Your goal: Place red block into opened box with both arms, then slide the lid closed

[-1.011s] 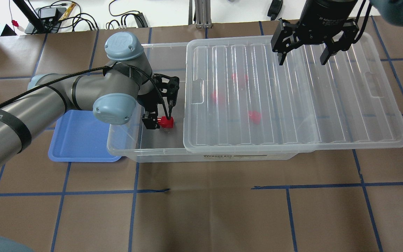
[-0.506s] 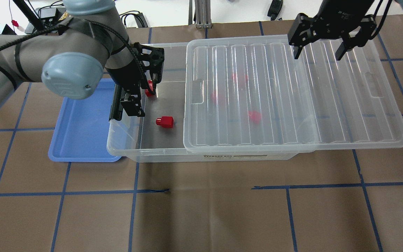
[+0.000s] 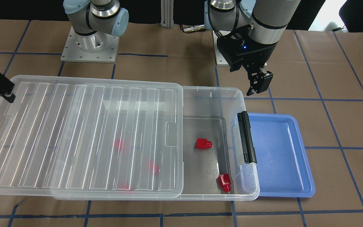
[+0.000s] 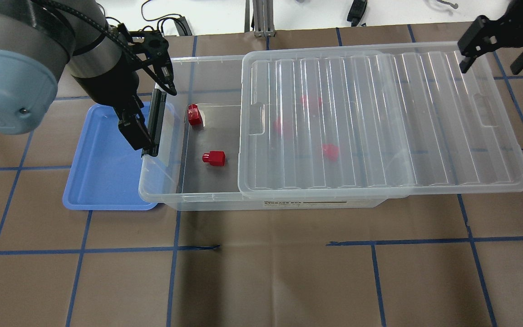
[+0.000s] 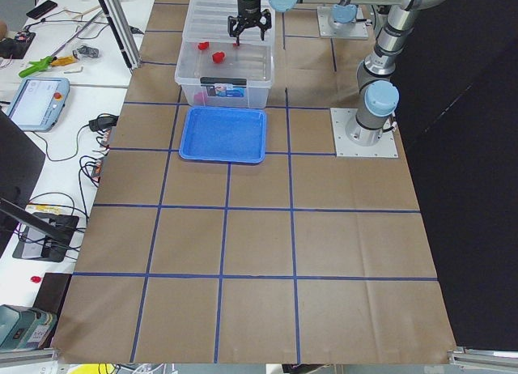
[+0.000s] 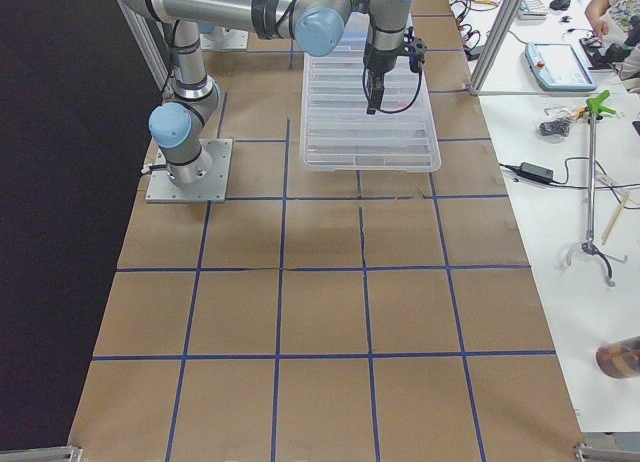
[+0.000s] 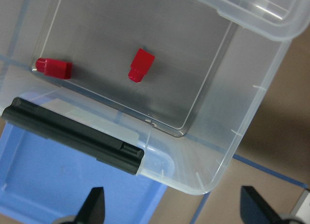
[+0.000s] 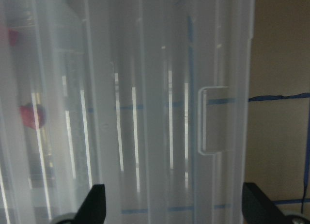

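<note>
Two red blocks [image 4: 214, 157] [image 4: 194, 114] lie on the floor of the box [image 4: 161, 193] in its uncovered left end; the left wrist view shows them as red blocks [image 7: 140, 65] [image 7: 54, 68]. Three more show dimly under the lid [image 4: 379, 118], which covers most of the box and overhangs its right end. My left gripper [image 4: 150, 106] hangs open and empty above the black clip bar [image 3: 247, 137]. My right gripper [image 4: 493, 61] is open above the lid's far right corner, over the lid's ribbed surface [image 8: 145, 112].
A blue tray [image 4: 102, 181] lies against the box's left end, under my left arm. Brown paper with blue tape lines covers the table. Cables and gear lie beyond the far edge. The arm bases [image 3: 88, 47] stand behind the box.
My left gripper rose and drew back left over the clip bar. My right gripper moved right along the lid.
</note>
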`<state>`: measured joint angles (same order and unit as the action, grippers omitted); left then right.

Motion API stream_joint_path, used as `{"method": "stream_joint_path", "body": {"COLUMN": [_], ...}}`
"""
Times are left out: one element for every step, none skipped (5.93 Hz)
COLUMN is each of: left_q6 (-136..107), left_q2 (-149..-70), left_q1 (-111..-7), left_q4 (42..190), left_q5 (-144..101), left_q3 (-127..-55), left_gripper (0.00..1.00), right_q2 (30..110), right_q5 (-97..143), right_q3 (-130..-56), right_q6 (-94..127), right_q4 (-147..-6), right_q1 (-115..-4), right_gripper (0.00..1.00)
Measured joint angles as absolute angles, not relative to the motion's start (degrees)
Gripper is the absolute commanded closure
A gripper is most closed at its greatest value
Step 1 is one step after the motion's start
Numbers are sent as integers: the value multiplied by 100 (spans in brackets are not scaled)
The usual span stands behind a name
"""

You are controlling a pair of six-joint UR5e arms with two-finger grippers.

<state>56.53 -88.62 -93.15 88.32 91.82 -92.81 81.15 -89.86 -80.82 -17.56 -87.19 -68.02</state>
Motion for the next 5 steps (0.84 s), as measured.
{"method": "stream_joint_path", "body": {"left_q6": [4218, 2693, 1288, 325, -162], "left_q2": [-8803, -8824, -8901, -9026, -9131], "left_q1": [-9293, -9265, -9232, -9215, -9218], "left_q4": [8783, 8718, 8641, 8663, 8761], "left_q5": [9254, 9266, 9260, 9253, 9242], "left_q3": [-9217, -9097, -8917, -8704, -8562], "left_gripper": [2, 2, 2, 2, 2], "right_q2": [7913, 7738, 7642, 7630, 7657], "right_q5": [-9082, -9132, -9175, -9220, -9241], "right_q3": [-8185, -8410, -8746, -9141, -9435], "right_q6": [-2258, -2702, -2953, -3050, -3034], "right_q4": [-9073, -9582, -10099, -10599, -10915], "right_q1": [-6247, -5804, -5477, -5279, -5214], "right_gripper": [0, 0, 0, 0, 0]}}
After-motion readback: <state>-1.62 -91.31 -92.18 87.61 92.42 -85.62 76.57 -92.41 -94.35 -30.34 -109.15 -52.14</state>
